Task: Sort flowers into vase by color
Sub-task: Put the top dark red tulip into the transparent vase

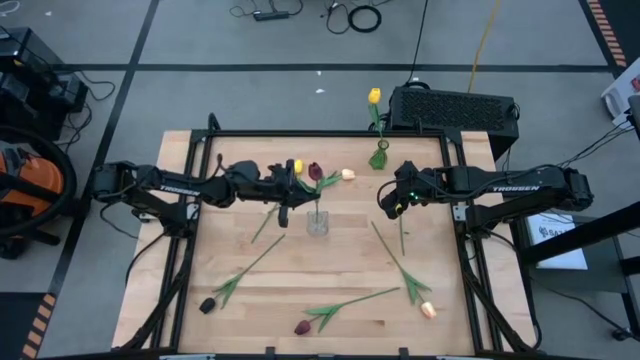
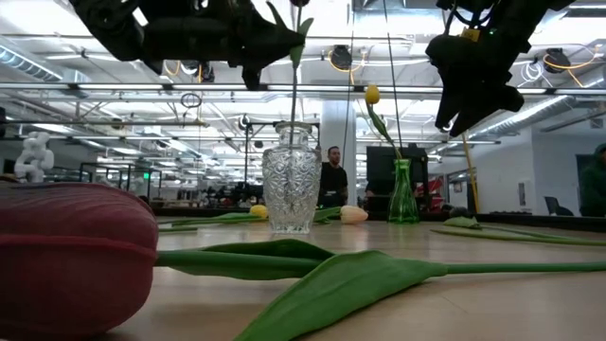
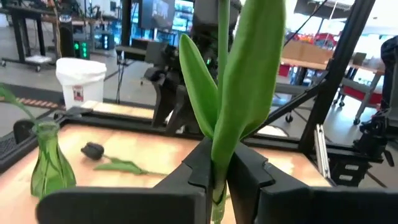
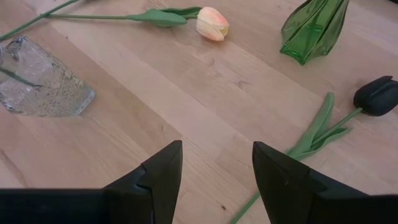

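Observation:
My left gripper (image 1: pixel 288 200) is over the table's middle, shut on a maroon-headed tulip (image 1: pixel 315 172) whose stem stands in the clear glass vase (image 1: pixel 317 223). In the low view that stem (image 2: pixel 294 104) rises out of the clear vase (image 2: pixel 291 187). My right gripper (image 1: pixel 389 203) hovers open to the right of this vase, above bare wood (image 4: pixel 217 168). A green vase (image 1: pixel 378 156) at the far edge holds a yellow tulip (image 1: pixel 374 97). Other tulips lie flat on the table: yellow (image 1: pixel 297 167), peach (image 1: pixel 348 174), peach (image 1: pixel 428 310), maroon (image 1: pixel 302 327), black (image 1: pixel 207 305) and black (image 4: pixel 375 95). My left gripper pinches the tulip's green stem (image 3: pixel 217 163) between its two fingers, just below where the long leaves (image 3: pixel 249 81) spread. The fingers come in about level from the table's left and lie across the stem. The tulip stands upright, its lower end inside the clear vase.
A black metal frame (image 1: pixel 330 133) runs round the wooden top. Stems and leaves of the lying tulips cross the near half (image 1: pixel 345 303), one maroon head (image 2: pixel 66 256) close to the low camera. A black case (image 1: pixel 455 108) stands beyond the far edge. People show in the room behind (image 2: pixel 331 175).

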Motion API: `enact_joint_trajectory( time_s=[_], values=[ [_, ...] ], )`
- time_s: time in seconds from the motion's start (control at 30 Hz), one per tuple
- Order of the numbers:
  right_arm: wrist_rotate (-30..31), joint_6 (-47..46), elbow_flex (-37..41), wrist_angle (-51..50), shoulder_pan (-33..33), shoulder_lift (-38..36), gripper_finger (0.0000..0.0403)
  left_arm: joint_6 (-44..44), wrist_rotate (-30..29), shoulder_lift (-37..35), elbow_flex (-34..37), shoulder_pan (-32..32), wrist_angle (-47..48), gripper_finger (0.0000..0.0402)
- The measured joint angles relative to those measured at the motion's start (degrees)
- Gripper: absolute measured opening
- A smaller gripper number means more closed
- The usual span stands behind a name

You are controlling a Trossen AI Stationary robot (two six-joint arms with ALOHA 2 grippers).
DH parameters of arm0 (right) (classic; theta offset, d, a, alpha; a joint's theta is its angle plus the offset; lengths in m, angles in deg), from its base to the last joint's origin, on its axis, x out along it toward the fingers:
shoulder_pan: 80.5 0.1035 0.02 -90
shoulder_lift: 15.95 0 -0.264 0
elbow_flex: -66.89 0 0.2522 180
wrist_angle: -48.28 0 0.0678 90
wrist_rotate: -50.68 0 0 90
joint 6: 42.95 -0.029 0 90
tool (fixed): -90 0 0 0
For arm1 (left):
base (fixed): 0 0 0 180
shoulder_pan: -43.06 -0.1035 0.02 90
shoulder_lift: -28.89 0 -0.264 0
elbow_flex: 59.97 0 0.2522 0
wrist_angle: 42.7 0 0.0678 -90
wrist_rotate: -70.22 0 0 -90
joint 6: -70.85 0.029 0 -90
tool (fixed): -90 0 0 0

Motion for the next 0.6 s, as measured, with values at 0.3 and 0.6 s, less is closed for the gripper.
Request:
enact_joint_trajectory(
  time_s=[0.3,0.6],
  values=[
    [0.0,0.0,0.0,0.5,0.0,0.0,0.0187,-2.9,-0.1,0.0,0.0,0.0,2.6,0.0045],
    [0.0,0.0,0.0,0.9,0.0,0.0,0.0187,-3.0,-0.5,0.0,0.0,0.0,2.5,0.0075]
  ],
)
